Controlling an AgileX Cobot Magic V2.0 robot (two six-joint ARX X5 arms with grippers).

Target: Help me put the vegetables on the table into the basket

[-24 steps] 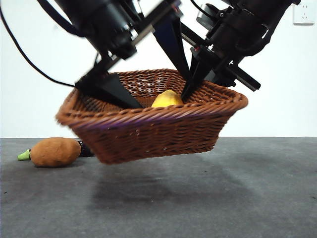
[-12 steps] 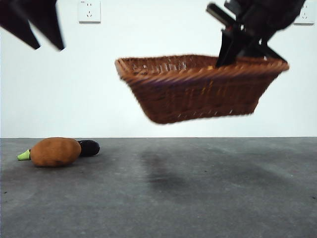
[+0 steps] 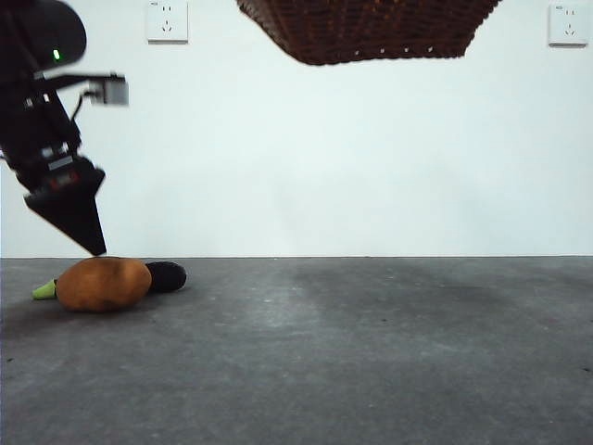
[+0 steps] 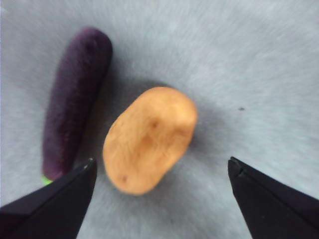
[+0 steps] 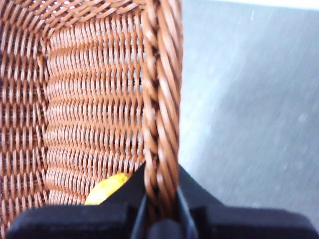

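Observation:
My right gripper [image 5: 160,201] is shut on the braided rim of the brown wicker basket [image 5: 162,99] and holds it high in the air. In the front view only the basket's underside [image 3: 371,32] shows at the top edge. A yellow vegetable [image 5: 104,191] lies inside it. My left gripper [image 4: 160,164] hangs open just above the brown-orange potato [image 4: 149,139], with the purple eggplant [image 4: 75,99] beside it. At the far left of the table [image 3: 371,352] lie the potato [image 3: 102,284] and the eggplant [image 3: 167,275], with the left gripper [image 3: 91,243] close over them.
Two wall sockets [image 3: 167,20] [image 3: 567,23] are on the white wall behind. The eggplant's green stem [image 3: 44,291] pokes out to the left of the potato.
The basket has risen from mid-height to the top edge of the front view. The left gripper has come down at the far left to just above the potato.

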